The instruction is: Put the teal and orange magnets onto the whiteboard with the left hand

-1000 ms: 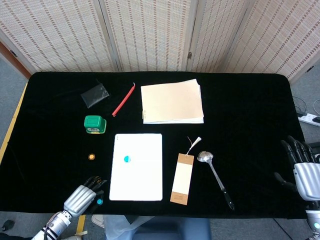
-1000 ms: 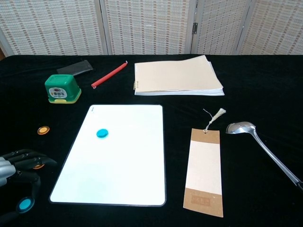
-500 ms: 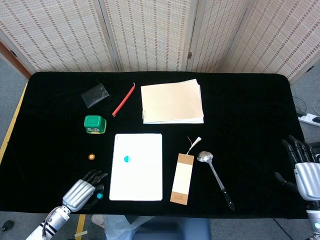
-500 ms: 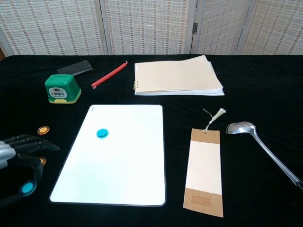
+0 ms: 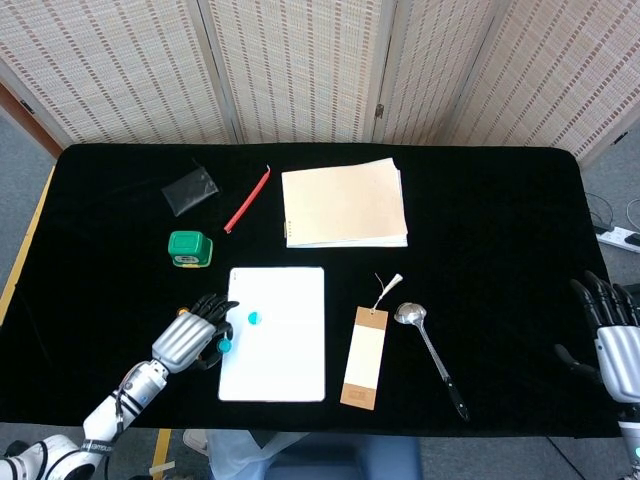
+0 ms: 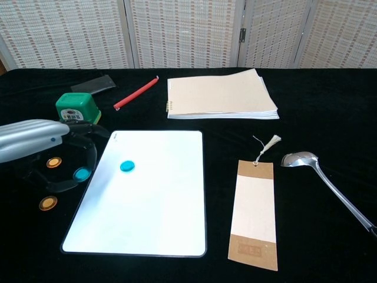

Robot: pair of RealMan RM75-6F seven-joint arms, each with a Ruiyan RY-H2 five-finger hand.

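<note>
My left hand point(image 5: 190, 340) point(image 6: 41, 141) hovers beside the left edge of the whiteboard point(image 5: 285, 375) point(image 6: 153, 212). It pinches a teal magnet point(image 6: 82, 173) point(image 5: 226, 344) between thumb and a finger. A second teal magnet point(image 6: 126, 166) point(image 5: 254, 319) lies on the board's upper left part. Two orange magnets point(image 6: 54, 161) point(image 6: 48, 203) lie on the black cloth left of the board, below the hand. In the head view the hand hides them. My right hand point(image 5: 615, 335) hovers above the table's far right edge, fingers apart and holding nothing.
A green box point(image 6: 77, 108) stands just behind the left hand. Behind it lie a red pen point(image 6: 136, 93), a dark pouch point(image 5: 190, 189) and a notebook point(image 6: 221, 94). A bookmark point(image 6: 255, 212) and a spoon point(image 6: 321, 177) lie right of the board.
The left hand has lifted from the table's near-left corner and moved forward and right to the board's left edge, carrying the teal magnet. The right hand has barely moved.
</note>
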